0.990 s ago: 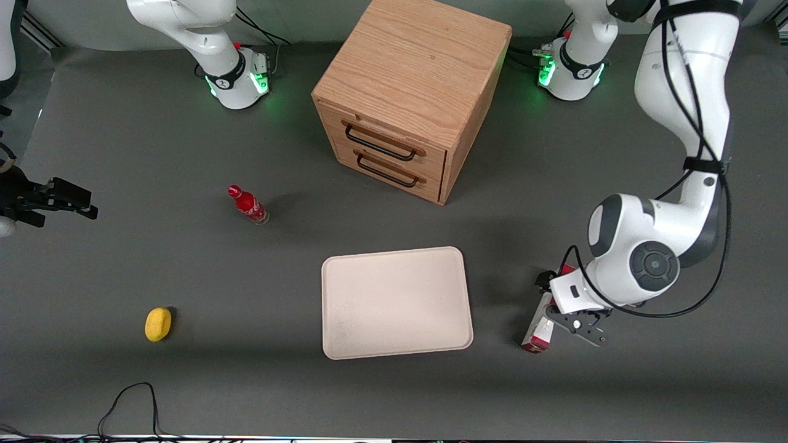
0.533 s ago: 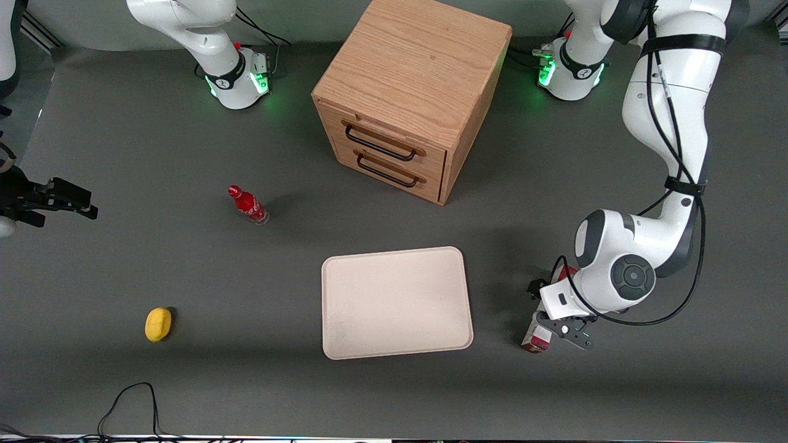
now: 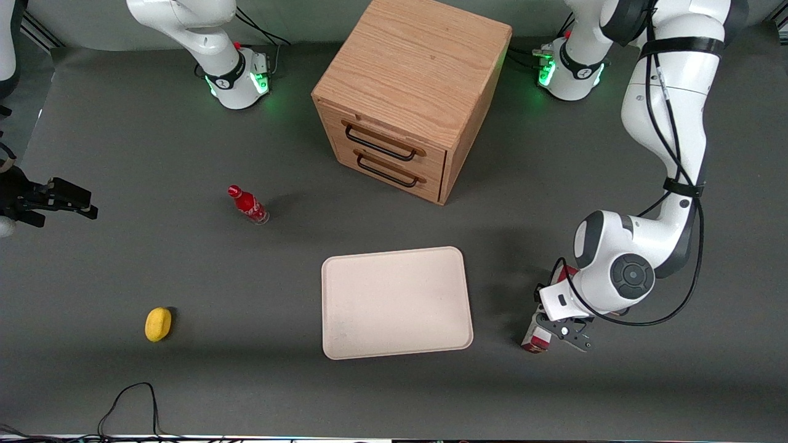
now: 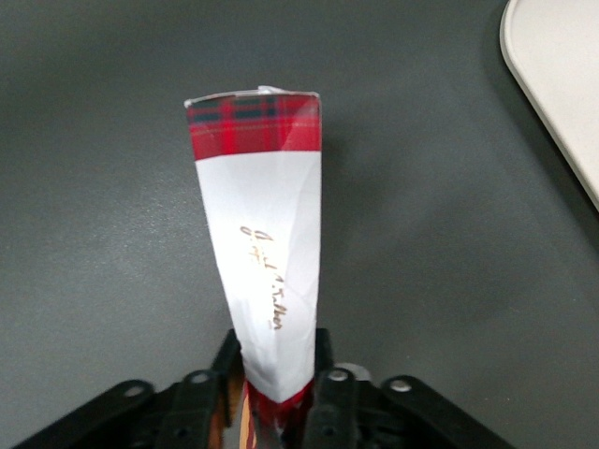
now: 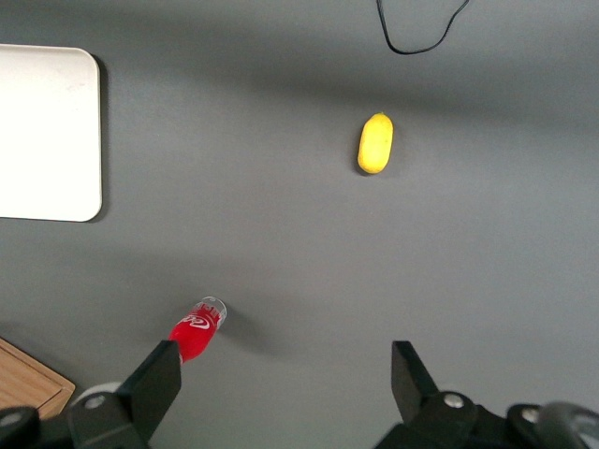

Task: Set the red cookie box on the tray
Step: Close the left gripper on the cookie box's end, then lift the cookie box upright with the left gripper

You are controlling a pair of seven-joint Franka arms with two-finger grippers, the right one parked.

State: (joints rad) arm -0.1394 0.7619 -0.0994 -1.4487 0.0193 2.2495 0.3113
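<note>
Tool (image 3: 557,320) sat low at the right of the front frame, clamped tight on the middle of the red cookie box (image 3: 537,332). Box lay on the dark worktop (image 3: 184,277), apart from the cream tray (image 3: 396,301) at frame centre. Wrist shot: fingers (image 4: 332,393) pinching the carton (image 4: 267,281). Further out: wooden drawer cabinet (image 3: 412,92) up top, small red bottle (image 3: 247,205) left of centre, yellow thing (image 3: 158,323) lower left.

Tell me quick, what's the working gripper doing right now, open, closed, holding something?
Gripper: closed on the red cookie box, beside the tray, toward the working arm's end of the table.
</note>
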